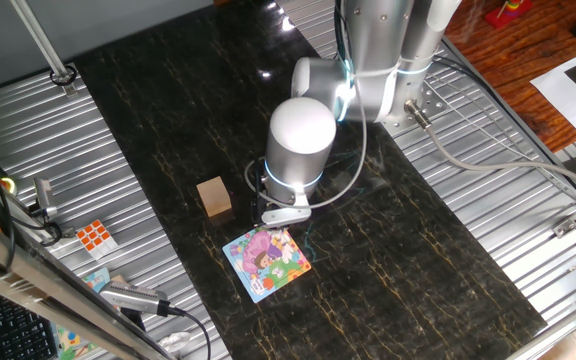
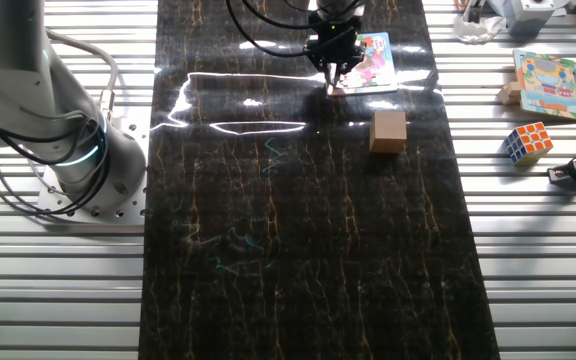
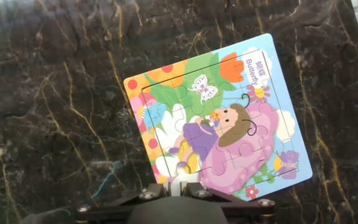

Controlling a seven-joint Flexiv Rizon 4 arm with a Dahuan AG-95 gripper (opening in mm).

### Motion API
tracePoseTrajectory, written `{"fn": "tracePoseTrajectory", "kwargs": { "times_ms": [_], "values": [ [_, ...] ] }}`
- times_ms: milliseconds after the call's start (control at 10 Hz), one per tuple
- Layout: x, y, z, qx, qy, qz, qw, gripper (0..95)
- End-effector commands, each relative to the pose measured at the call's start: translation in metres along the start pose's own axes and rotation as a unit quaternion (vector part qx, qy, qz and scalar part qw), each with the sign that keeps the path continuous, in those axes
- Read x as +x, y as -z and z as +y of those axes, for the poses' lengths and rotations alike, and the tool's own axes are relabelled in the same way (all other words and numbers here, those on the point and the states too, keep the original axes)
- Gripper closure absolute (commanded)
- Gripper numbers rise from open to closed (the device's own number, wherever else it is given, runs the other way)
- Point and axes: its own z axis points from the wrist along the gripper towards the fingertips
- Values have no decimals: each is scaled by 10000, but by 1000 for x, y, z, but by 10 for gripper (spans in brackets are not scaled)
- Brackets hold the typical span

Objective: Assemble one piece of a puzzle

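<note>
The puzzle [image 3: 229, 118] is a square cartoon picture with a blue border, lying flat on the dark marble mat; it also shows in one fixed view [image 1: 266, 262] and the other fixed view [image 2: 373, 62]. My gripper [image 3: 179, 182] hangs over the puzzle's lower left edge in the hand view, and it shows in the other fixed view [image 2: 335, 82]. Its jaws stand narrowly apart with the piece [image 3: 178, 174], a small whitish bit, between them, just at the puzzle's surface. In one fixed view the arm hides the fingertips.
A tan wooden cube [image 1: 213, 196] stands on the mat beside the puzzle, also in the other fixed view [image 2: 388, 131]. An orange-and-white Rubik's cube [image 2: 526, 142] and a second picture board [image 2: 545, 85] lie on the metal table beside the mat.
</note>
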Motion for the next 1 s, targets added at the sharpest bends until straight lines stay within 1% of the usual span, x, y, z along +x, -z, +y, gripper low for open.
{"fn": "tracePoseTrajectory", "kwargs": {
  "times_ms": [100,400,500,1000],
  "values": [
    [-1,1,0,-5,-25,11,10000,950],
    [-1,5,1,-30,-90,38,9999,950],
    [-1,6,2,-21,-89,59,9999,950],
    [-1,6,1,16,-69,54,10000,950]
  ]
}}
